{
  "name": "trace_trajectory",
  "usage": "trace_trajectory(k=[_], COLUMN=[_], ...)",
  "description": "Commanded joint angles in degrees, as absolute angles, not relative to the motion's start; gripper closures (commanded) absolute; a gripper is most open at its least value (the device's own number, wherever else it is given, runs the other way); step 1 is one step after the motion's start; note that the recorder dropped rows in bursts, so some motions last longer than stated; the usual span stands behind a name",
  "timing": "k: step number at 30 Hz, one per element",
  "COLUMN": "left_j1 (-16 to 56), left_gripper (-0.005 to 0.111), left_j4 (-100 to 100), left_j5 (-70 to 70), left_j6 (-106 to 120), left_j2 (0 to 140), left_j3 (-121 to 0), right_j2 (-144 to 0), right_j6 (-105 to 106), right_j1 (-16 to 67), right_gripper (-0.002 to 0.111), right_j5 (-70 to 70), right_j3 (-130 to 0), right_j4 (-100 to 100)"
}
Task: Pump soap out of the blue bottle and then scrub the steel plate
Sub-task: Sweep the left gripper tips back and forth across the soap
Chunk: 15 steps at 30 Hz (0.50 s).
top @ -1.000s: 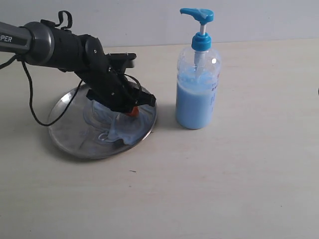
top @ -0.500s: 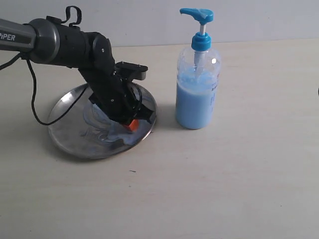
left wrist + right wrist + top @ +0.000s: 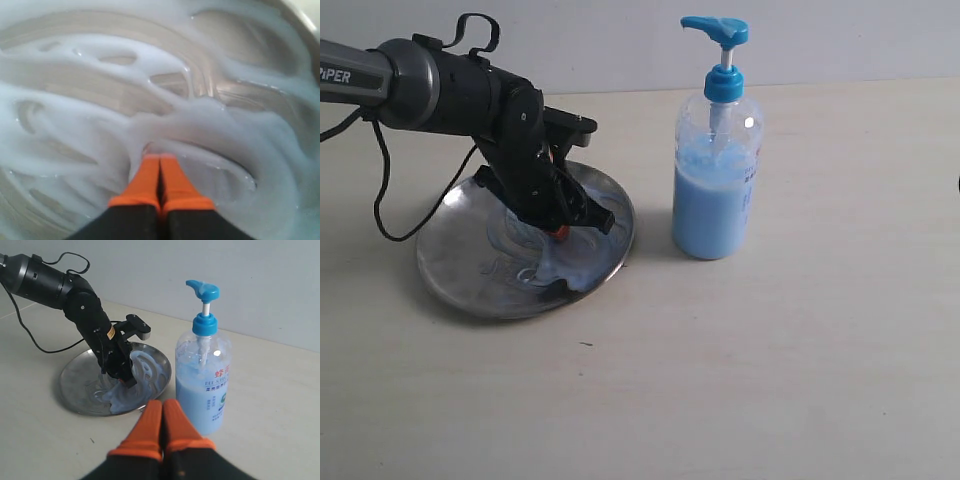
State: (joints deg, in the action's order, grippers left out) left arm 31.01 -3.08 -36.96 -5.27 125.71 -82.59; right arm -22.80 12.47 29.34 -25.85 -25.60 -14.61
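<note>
The steel plate [image 3: 455,255] lies at the left of the table, smeared with pale whitish-blue soap [image 3: 578,262] on its right half. My left gripper [image 3: 560,232] is shut, its orange tips pressed down into the soap near the plate's middle. In the left wrist view the shut tips [image 3: 160,157] sit in thick swirled soap [image 3: 75,55] over the metal [image 3: 170,82]. The blue bottle [image 3: 710,210] stands upright right of the plate, its pump head [image 3: 717,28] up. My right gripper [image 3: 162,402] is shut and empty, hovering before the bottle [image 3: 202,390] and the plate [image 3: 75,382].
A black cable [image 3: 380,200] loops from the left arm over the plate's left edge. Bare pale table [image 3: 770,380] stretches in front of and to the right of the bottle. A grey wall backs the table.
The left gripper swept through the soap, from the plate's right side toward the front rim and then back toward the middle, and its wrist turned. The bottle has not moved.
</note>
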Motion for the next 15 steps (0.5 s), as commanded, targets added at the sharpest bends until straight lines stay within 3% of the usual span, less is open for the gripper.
trace_trajectory(k=[1,15], left_j1=[30.82,30.93], left_gripper=[0.107,0.107], left_j4=[-3.34,3.93], left_j5=[-38.1,-45.76], left_j6=[-6.46,1.11], left_j2=[127.73,126.69], left_j3=[-81.48,-81.48], right_j2=[-22.7,-22.7], right_j6=[12.45,12.45], right_j1=[29.28,29.28], right_gripper=[0.108,0.108], right_j5=[-25.21,-25.21], right_j3=[-25.32,-25.32], right_j4=[-14.74,-14.74])
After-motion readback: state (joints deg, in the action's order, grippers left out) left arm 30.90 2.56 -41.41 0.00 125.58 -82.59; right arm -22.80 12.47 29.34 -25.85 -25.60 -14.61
